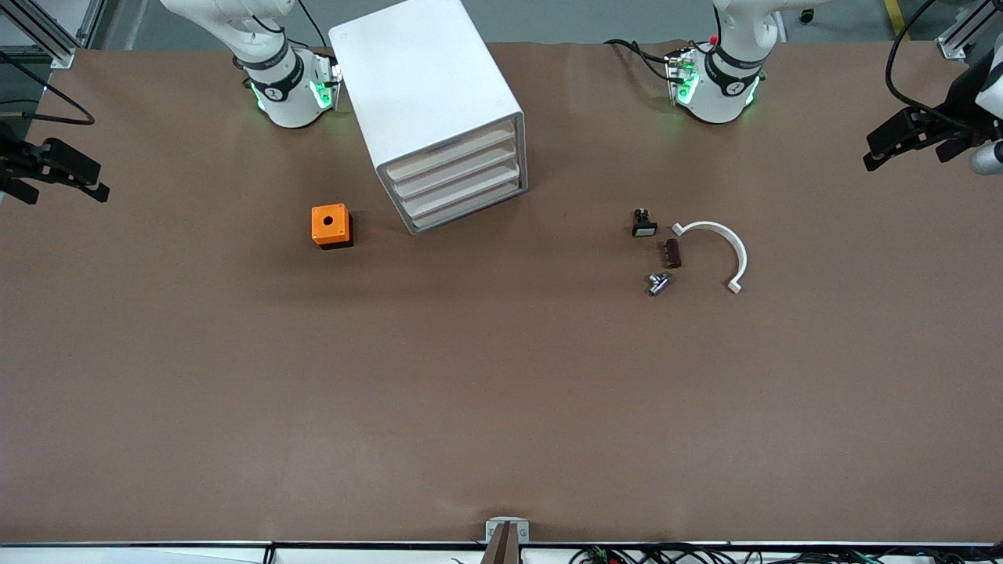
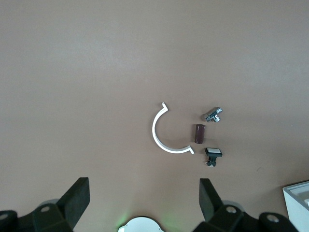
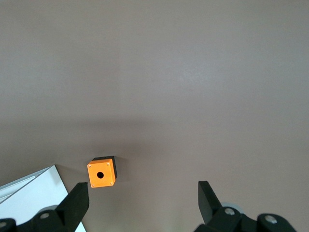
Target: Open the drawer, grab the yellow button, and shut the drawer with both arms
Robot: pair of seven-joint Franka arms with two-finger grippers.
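1. White cabinet (image 1: 427, 102) stands on the brown desk (image 1: 501, 407), between the two arm bases and closer to the right arm's base. It sits turned at an angle, its four beige drawer fronts facing the front camera.
2. Top drawer (image 1: 450, 153) is shut, flush with the three drawers below it.
3. The button does not show in any view.
4. Orange cube (image 1: 330, 225) with a round hole in its top sits on the desk, beside the cabinet toward the right arm's end and slightly nearer the front camera. Nothing touches it.
5. Small cluster toward the left arm's end of the desk: a black part with a white face (image 1: 644, 225), a brown cylinder (image 1: 672, 253) just nearer the front camera than it, a metal fitting (image 1: 658, 283) nearer again, and a white half-ring clip (image 1: 717, 251) beside them. All lie apart from one another.
6. Left end effector (image 1: 901, 141) hangs in the air over the left arm's end of the desk, fingers (image 2: 77, 200) spread wide, holding nothing. Its wrist camera looks down on the cluster.
7. Right end effector (image 1: 55, 168) hangs over the right arm's end of the desk, fingers (image 3: 77, 205) likewise wide apart and empty. Its wrist camera takes in the orange cube and a corner of the cabinet.
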